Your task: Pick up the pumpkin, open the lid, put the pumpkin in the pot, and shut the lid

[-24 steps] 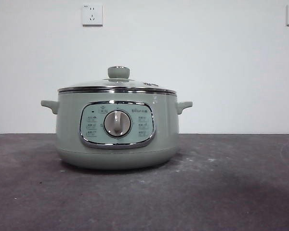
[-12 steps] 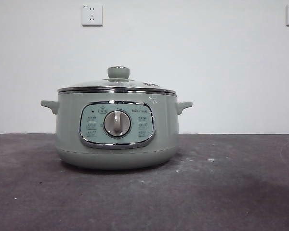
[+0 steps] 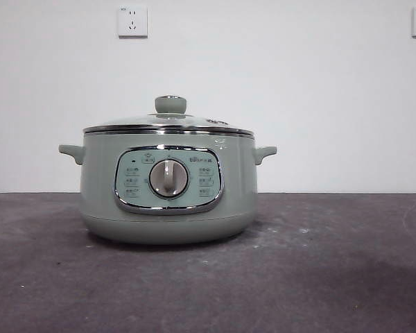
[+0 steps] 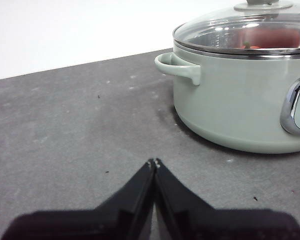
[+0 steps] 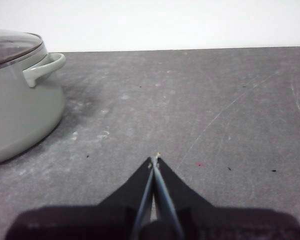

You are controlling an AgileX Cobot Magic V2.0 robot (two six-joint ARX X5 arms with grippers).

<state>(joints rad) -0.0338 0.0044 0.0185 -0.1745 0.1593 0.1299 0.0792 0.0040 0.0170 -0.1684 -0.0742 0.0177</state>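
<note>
The pot has not shifted over the last second: the small orange-red pumpkin (image 4: 270, 39) shows through the chrome-rimmed glass lid (image 3: 168, 126) seated on the sage-green electric pot (image 3: 168, 184) at frame centre, both claws pressed together over bare tabletop (image 5: 200, 110), so the task looks finished.

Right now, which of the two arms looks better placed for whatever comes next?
Neither needs to: the lid sits on the pot with the pumpkin showing reddish through the glass. If one had to act, the left gripper is slightly closer than the right gripper; both shut, empty.
</note>
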